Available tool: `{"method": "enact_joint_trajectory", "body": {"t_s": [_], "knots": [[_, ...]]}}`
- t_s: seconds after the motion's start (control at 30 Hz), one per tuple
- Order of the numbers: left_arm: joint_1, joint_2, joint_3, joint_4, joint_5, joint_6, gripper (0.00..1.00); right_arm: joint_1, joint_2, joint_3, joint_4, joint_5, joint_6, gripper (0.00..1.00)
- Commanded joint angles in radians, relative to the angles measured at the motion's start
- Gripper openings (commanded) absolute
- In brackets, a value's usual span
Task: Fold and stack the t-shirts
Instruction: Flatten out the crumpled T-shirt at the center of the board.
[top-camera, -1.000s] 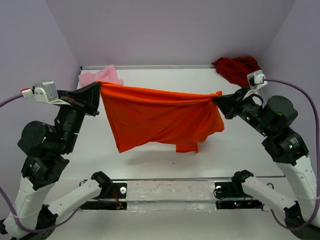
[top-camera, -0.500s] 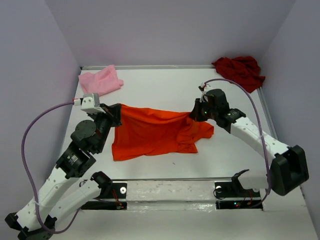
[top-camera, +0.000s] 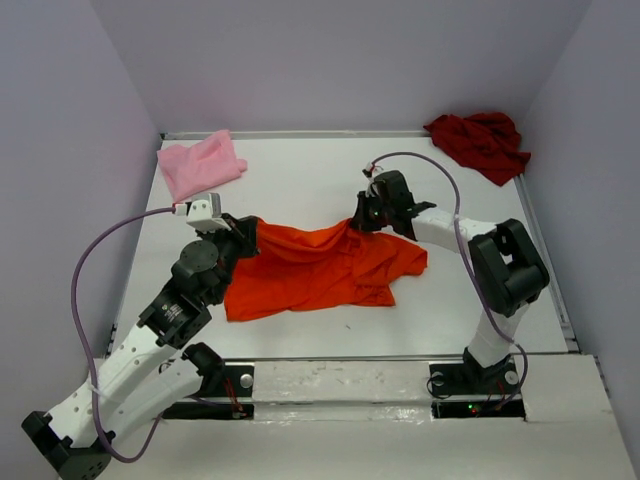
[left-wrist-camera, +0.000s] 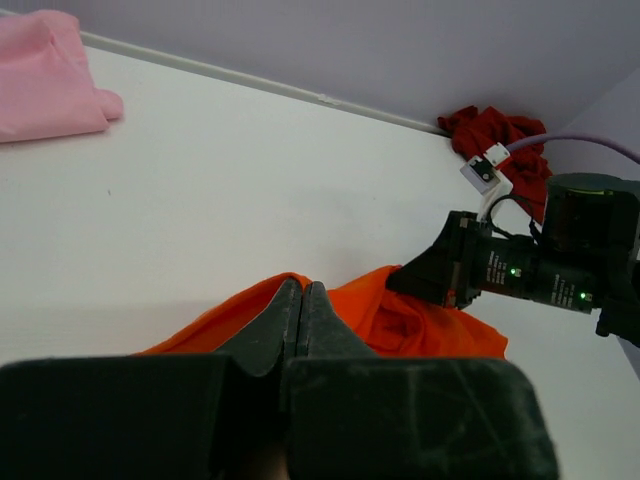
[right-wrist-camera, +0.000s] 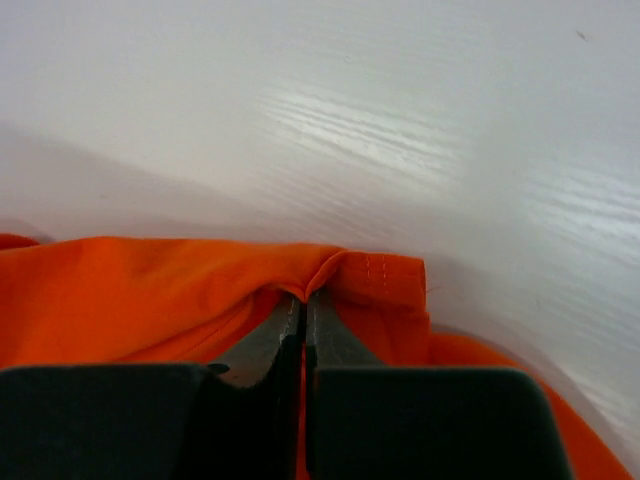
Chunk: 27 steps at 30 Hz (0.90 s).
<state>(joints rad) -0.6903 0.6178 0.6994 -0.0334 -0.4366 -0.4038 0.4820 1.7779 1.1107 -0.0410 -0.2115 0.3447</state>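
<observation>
Your left gripper (top-camera: 250, 236) and right gripper (top-camera: 362, 222) each pinch an upper edge of the orange t-shirt (top-camera: 320, 272), which lies rumpled between them and is not yet folded. The pink t-shirt (top-camera: 200, 165) lies beyond the left gripper and the dark red t-shirt (top-camera: 480, 140) beyond the right, both crumpled. In the left wrist view your jaws are closed on orange cloth. The right wrist view shows the same, on a stitched hem. All the folding and stacking looks left to do.

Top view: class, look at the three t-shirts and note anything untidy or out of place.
The orange t-shirt lies rumpled and lopsided mid-table, its far edge pinched by the left hand and right hand. The dark red t-shirt is a crumpled heap in the far right corner; the pink t-shirt sits bunched far left. None is stacked.
</observation>
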Motion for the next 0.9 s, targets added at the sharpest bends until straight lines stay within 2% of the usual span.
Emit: {"method": "enact_joint_trajectory", "body": {"t_s": [0.0, 0.23, 0.37, 0.5, 0.57, 0.6, 0.67, 0.7, 0.87], "knots": [[-0.002, -0.009, -0.011, 0.086, -0.004, 0.016, 0.00, 0.055, 0.005, 0.110, 0.107, -0.023, 0.000, 0.00], [-0.002, -0.003, 0.000, 0.084, 0.001, 0.031, 0.00, 0.069, 0.011, 0.316, -0.003, -0.011, -0.027, 0.00], [-0.002, -0.010, -0.005, 0.082, -0.002, 0.043, 0.00, 0.078, 0.029, 0.342, 0.010, -0.020, -0.030, 0.00], [-0.002, -0.016, -0.023, 0.081, -0.007, 0.045, 0.00, 0.078, 0.127, 0.385, -0.022, -0.069, -0.030, 0.00], [-0.002, -0.018, -0.026, 0.079, -0.010, 0.042, 0.00, 0.078, 0.175, 0.390, -0.030, -0.101, -0.033, 0.30], [-0.002, -0.018, -0.026, 0.078, -0.008, 0.042, 0.00, 0.078, 0.181, 0.383, -0.028, -0.112, -0.035, 0.40], [-0.002, -0.021, -0.029, 0.078, -0.008, 0.045, 0.00, 0.078, 0.158, 0.356, 0.001, -0.104, -0.033, 0.74], [-0.002, -0.021, -0.031, 0.078, -0.008, 0.046, 0.00, 0.078, 0.144, 0.319, 0.006, -0.095, -0.038, 0.86], [-0.002, -0.026, -0.029, 0.079, -0.004, 0.051, 0.00, 0.078, 0.055, 0.239, 0.001, -0.045, -0.069, 0.88]]}}
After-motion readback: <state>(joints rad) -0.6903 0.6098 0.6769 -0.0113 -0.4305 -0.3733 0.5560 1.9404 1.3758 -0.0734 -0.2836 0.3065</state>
